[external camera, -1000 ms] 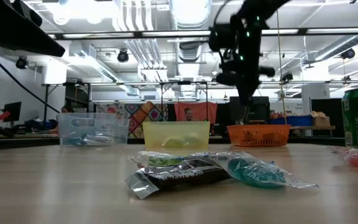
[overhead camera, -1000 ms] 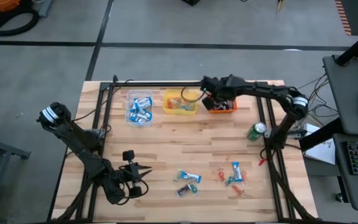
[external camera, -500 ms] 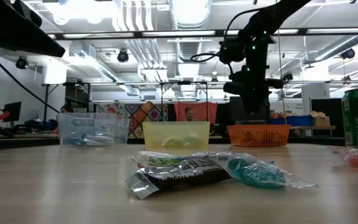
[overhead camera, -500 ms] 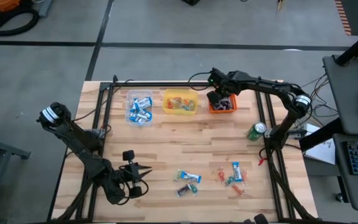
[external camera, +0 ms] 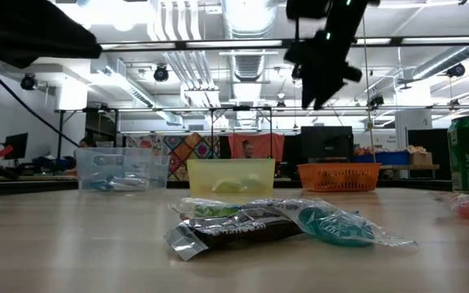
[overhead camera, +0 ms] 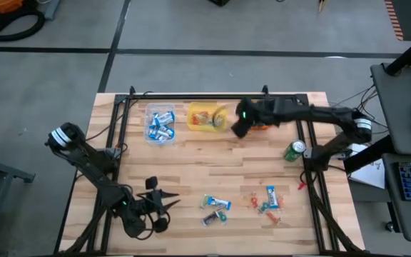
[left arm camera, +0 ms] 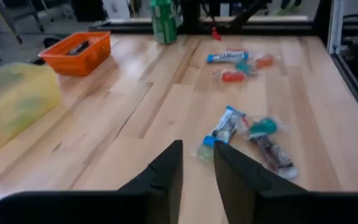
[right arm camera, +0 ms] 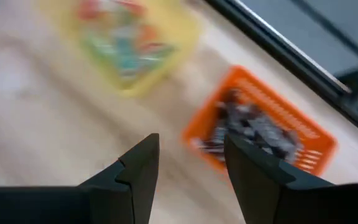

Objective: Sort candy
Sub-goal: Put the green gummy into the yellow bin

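Wrapped candy lies in two loose groups near the table's front: blue-and-white and dark pieces (overhead camera: 216,208) (left arm camera: 244,132), and small red, green and blue ones (overhead camera: 266,200) (left arm camera: 236,65). My left gripper (overhead camera: 164,203) (left arm camera: 197,167) hovers at the front left, open by a narrow gap, pointing at the nearer group with nothing between its fingers. My right gripper (overhead camera: 239,127) (right arm camera: 191,155) is open and empty, raised beside the orange tub (right arm camera: 261,134), between it and the yellow tub (right arm camera: 129,43).
Three tubs stand in a row at the far side: clear (overhead camera: 160,123) with blue-and-white candy, yellow (overhead camera: 205,116) with small coloured ones, orange (overhead camera: 261,126) with dark ones. A green can (overhead camera: 295,150) stands by the right rail. Bare wood lies mid-table.
My right gripper has risen from low over the orange tub and swung a little toward the table's left and near edge, now standing high between the orange and yellow tubs. The candy on the table has not moved.
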`<state>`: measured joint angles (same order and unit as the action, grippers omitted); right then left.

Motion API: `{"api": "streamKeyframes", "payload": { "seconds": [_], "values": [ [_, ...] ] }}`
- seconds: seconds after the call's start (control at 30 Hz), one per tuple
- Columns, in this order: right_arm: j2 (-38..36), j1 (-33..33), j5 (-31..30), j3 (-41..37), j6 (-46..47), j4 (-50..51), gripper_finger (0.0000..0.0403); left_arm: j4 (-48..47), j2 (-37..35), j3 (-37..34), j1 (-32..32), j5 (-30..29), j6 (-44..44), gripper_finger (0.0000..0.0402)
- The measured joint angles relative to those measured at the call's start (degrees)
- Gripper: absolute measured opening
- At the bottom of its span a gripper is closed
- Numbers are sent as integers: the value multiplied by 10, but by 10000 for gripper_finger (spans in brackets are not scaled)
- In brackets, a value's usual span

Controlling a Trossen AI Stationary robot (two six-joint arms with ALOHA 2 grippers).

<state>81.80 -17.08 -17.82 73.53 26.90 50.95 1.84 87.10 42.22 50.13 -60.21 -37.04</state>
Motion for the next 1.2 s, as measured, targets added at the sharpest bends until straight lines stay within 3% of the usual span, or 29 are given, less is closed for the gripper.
{"api": "streamKeyframes", "payload": {
  "seconds": [0.3,0.5,0.73,1.0,1.2],
  "values": [
    [-29,257,-131,-43,77,-61,171,180,122,0,-19,-29,39,159],
    [-7,365,-182,-56,115,-119,171,237,203,28,-45,-29,38,186],
    [14,413,-184,-64,136,-174,172,237,274,78,-71,-27,46,190],
    [28,418,-184,-67,137,-202,174,252,337,121,-102,42,44,190],
    [42,418,-183,-67,137,-204,171,248,353,123,-109,59,20,190]
  ]
}}
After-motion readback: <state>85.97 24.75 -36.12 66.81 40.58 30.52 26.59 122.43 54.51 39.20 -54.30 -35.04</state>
